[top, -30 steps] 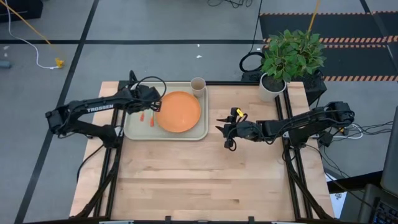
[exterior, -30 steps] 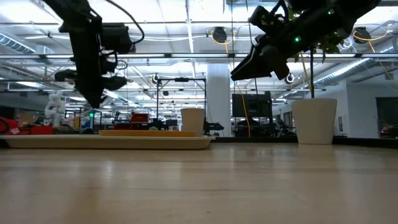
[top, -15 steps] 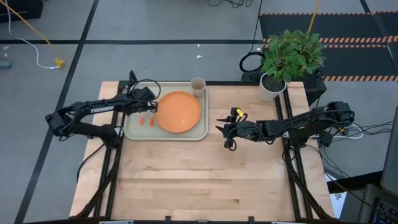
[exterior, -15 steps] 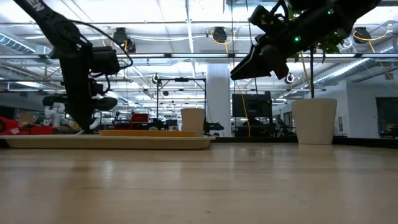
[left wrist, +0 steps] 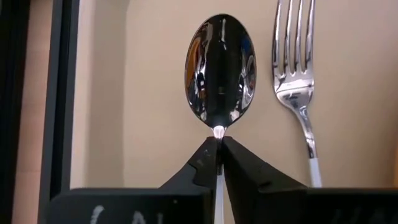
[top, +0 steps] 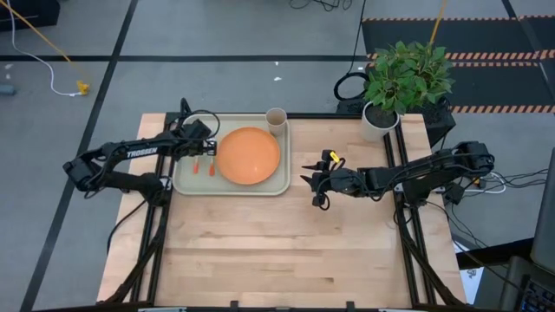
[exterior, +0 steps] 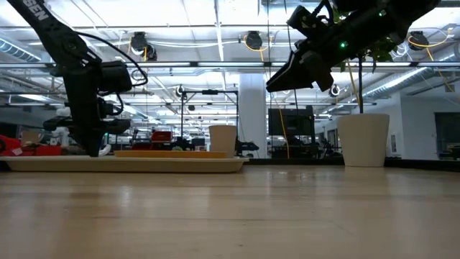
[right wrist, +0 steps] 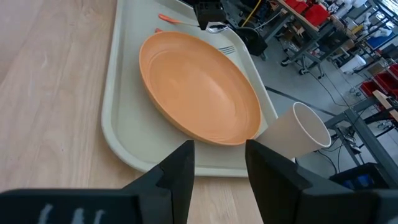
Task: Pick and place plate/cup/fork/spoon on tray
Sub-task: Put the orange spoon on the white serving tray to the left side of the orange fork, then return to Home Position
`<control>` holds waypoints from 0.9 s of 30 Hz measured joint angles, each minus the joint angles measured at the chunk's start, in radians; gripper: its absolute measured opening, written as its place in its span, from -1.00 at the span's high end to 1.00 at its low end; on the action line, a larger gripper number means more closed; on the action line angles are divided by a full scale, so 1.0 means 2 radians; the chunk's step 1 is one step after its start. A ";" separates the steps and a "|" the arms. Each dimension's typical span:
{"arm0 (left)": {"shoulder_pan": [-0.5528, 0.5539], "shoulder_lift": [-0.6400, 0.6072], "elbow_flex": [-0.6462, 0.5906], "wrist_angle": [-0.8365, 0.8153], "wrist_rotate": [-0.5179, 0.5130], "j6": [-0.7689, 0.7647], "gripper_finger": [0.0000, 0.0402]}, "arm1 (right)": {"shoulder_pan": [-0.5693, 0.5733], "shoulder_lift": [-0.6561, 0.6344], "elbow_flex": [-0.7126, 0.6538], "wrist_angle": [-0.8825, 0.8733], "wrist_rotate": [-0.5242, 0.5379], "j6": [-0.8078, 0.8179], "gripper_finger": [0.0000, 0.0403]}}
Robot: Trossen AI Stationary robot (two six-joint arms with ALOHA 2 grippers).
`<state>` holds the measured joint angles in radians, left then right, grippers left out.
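Bench (top: 295,251) carries the tray (top: 186,181) at its far left area, and all four tableware items lie on that tray. Plate (top: 249,156) occupies the tray centre; the cup (top: 276,119) stands upright at the tray's far corner, just beside the plate rim. Fork (left wrist: 297,68) and spoon (left wrist: 221,68) lie side by side, apart, between the plate and the tray's left rim. Left tool (left wrist: 217,149) sits low over that rim area, its fingers closed narrow on the spoon's neck just behind the bowl. Right tool (right wrist: 217,162) waits over bare bench to the right of the tray, fingers partly open and holding nothing. Judged from this layout, the spoon placement appears nearly complete. Risk: if the left tool lifts before its fingers part, the spoon may be dragged against the fork or off the tray; an uneven release may flick the spoon sideways.
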<state>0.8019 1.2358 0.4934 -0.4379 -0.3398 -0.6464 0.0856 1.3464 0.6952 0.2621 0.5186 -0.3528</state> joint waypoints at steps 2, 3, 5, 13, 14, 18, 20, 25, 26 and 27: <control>0.002 0.000 0.000 0.005 0.000 0.004 0.83 | 0.000 0.000 0.000 0.000 0.000 0.000 0.33; 0.003 0.000 0.000 0.008 0.000 0.005 0.80 | 0.000 0.000 0.000 0.000 0.000 0.000 0.33; 0.005 0.002 0.000 0.016 -0.001 0.007 0.75 | 0.000 0.000 0.000 0.000 0.000 0.000 0.33; 0.005 0.004 0.000 0.024 0.000 0.014 0.67 | 0.000 0.000 0.000 0.000 0.000 0.000 0.33; 0.004 0.003 0.000 0.027 0.000 0.022 0.67 | 0.000 0.000 0.000 0.000 0.000 0.000 0.33; -0.012 -0.012 0.018 0.037 0.021 0.061 0.67 | 0.000 0.000 0.000 0.000 0.000 0.000 0.33; -0.028 -0.030 0.029 0.040 0.033 0.088 0.67 | 0.000 0.000 0.000 0.000 0.000 0.000 0.33; -0.094 -0.103 0.036 0.063 0.042 0.147 0.67 | 0.000 -0.020 0.000 0.006 0.000 0.013 0.37; -0.112 -0.121 0.033 0.064 0.042 0.155 0.67 | 0.001 -0.028 0.000 0.004 0.000 0.019 0.40; -0.132 -0.137 0.027 0.062 0.041 0.161 0.68 | 0.001 -0.037 0.000 -0.004 -0.003 0.026 0.44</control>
<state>0.5384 0.9620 0.5476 -0.3134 -0.2572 -0.3236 0.0870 1.2733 0.6952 0.2542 0.5121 -0.3000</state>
